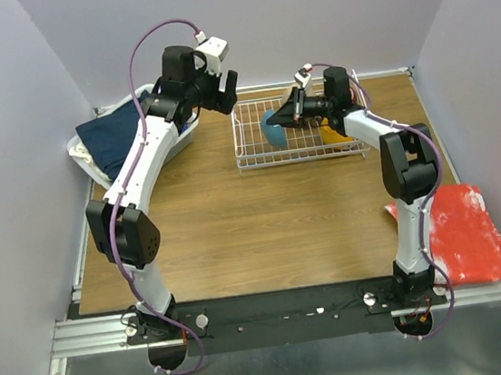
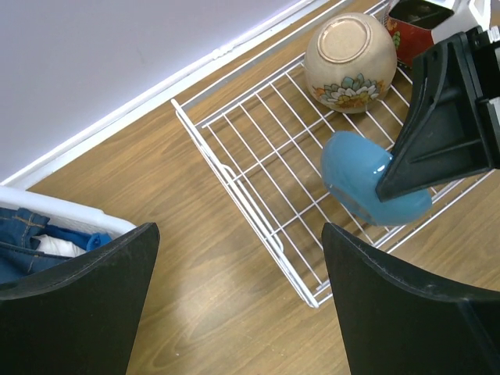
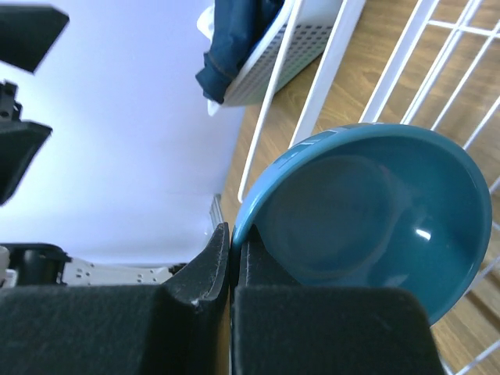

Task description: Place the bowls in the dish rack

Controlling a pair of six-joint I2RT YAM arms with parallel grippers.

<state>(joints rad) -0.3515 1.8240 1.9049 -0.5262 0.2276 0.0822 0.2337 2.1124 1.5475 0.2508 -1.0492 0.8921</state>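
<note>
Bowls are partly in the dish rack (image 1: 256,155) already. The blue bowl (image 1: 272,128) stands on its edge at the left end of the rack, with its opening turned sideways. The right gripper (image 1: 286,117) holds it, with the jaws clamped on its rim. The right wrist view shows the rim pinched between the two black fingers (image 3: 195,266). I cannot tell whether the bowl touches the wire floor.

A cream bowl with painted flowers (image 2: 350,55) lies upside down in the rack, just behind the blue one. Beside it, at the edge of the left wrist view, is a dark red bowl (image 2: 406,31). From above, something orange (image 1: 340,135) shows in the rack under the right arm.

The left gripper (image 1: 225,90) hangs above the counter (image 1: 238,235), between the rack and a white plastic basket (image 1: 92,161) with dark blue cloth. Its jaws are wide apart and hold nothing.
</note>
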